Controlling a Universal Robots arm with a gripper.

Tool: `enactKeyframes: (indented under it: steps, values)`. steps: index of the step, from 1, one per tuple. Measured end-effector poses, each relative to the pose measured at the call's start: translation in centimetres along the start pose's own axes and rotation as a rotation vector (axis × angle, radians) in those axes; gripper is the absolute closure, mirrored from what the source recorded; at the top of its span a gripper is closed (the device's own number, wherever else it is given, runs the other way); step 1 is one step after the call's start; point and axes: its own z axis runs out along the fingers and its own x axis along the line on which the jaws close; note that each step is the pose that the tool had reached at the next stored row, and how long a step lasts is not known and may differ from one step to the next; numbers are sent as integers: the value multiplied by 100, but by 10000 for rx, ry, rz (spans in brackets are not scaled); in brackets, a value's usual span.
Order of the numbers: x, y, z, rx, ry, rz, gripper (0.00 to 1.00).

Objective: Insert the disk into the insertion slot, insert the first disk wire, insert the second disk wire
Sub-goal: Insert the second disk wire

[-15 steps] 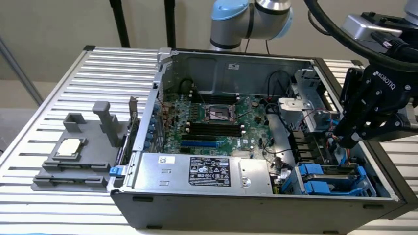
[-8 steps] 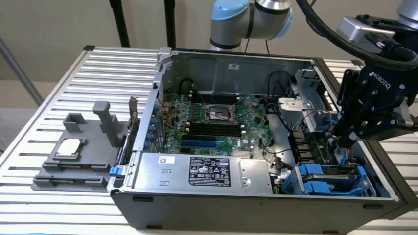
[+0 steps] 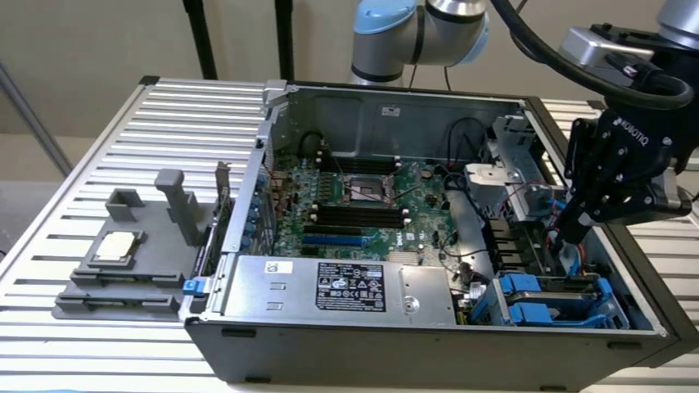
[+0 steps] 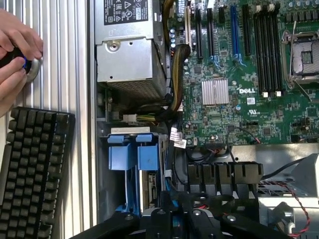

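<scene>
Disk [image 3: 543,288] sits in insertion slot [image 3: 611,315], on slatted table [image 3: 87,155]

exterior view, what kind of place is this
Probably a robotics lab bench for computer assembly: an open computer case on a slatted metal table, a robot arm's gripper over it, and a grey holder beside it.

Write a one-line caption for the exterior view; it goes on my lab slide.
Black pincer hovers inside the open grey computer case, above the blue-clipped drive cage, beside the green motherboard.

one keyboard [image 4: 35,169] — two hands [image 4: 17,55] (a person's)
</scene>
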Motion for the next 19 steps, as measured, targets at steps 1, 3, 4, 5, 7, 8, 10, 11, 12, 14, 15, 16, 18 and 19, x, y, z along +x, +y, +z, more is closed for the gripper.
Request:
enactKeyframes:
  steps: [1, 3, 4, 5, 7, 8, 10, 11, 12, 14, 15, 16, 18, 19]
  values:
    - [-1, 0, 3, 0, 3, 0, 83]
    - [-2, -1, 6, 0, 7, -1, 83]
    - [-2, -1, 9, 1, 8, -1, 83]
    - [-3, 0, 10, 1, 8, 0, 83]
    - [-1, 32, 15, 6, 5, -2, 84]
    - [3, 63, 17, 16, 4, -2, 84]
    - [23, 106, 24, 44, -9, -9, 84]
    - [42, 112, 32, 60, -50, -12, 84]
    - [67, 112, 43, 74, -99, -14, 84]
    - [127, 108, 69, 97, -199, -19, 84]
    - [158, 106, 82, 109, -252, -23, 84]
    - [187, 104, 94, 122, -304, -25, 84]
    - [244, 100, 118, 153, -419, -33, 84]
    - [266, 99, 129, 168, -471, -39, 84]
